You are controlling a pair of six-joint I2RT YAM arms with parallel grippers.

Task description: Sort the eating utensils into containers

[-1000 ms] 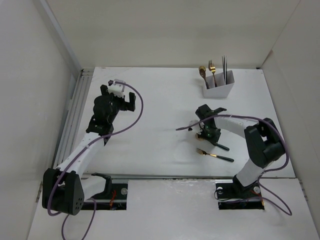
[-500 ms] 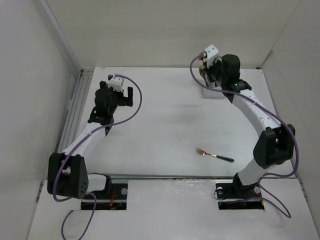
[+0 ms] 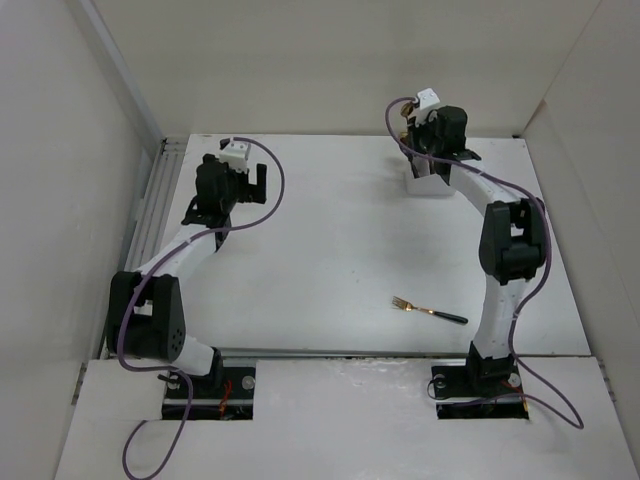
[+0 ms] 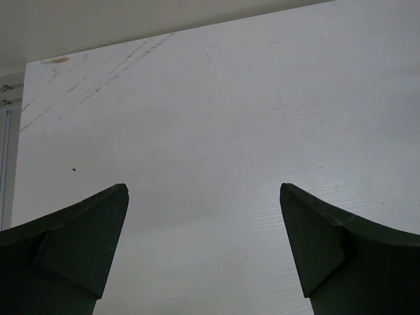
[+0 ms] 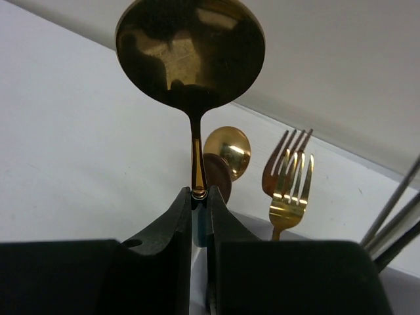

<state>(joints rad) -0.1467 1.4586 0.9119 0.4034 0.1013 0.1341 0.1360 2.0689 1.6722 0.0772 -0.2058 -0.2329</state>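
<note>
In the top view, your right gripper (image 3: 430,150) hangs over the white holder (image 3: 424,186) at about 1 o'clock on the table (image 3: 330,250). What it carries is too small to make out here. One green-handled fork (image 3: 428,311) lies alone near 5 o'clock, well apart from the holder. The left gripper (image 3: 250,185) sits out at 10 o'clock, away from everything.

In the left wrist view, its jaws stand wide apart with only bare table between them. That arm is released and idle, so leave it parked.

In the right wrist view, your fingers are clenched on the neck of a gold spoon (image 5: 190,52), with the bowl up at 12 o'clock and the handle hidden below. Just behind it stand another gold spoon (image 5: 228,149) and a brown spoon (image 5: 215,180), which mark the spoon compartment. The gold forks (image 5: 289,177) are at 2 o'clock and the chopsticks (image 5: 394,216) at 3 o'clock.

Keep the spoon upright and centre it over the spoons, not the forks. You cannot see the handle tip or the compartment rim, so lower slowly. Let go only once the handle is well inside. Lift straight up, so your fingers do not drag the neighbouring spoons or tip the holder, which looks light.
</note>
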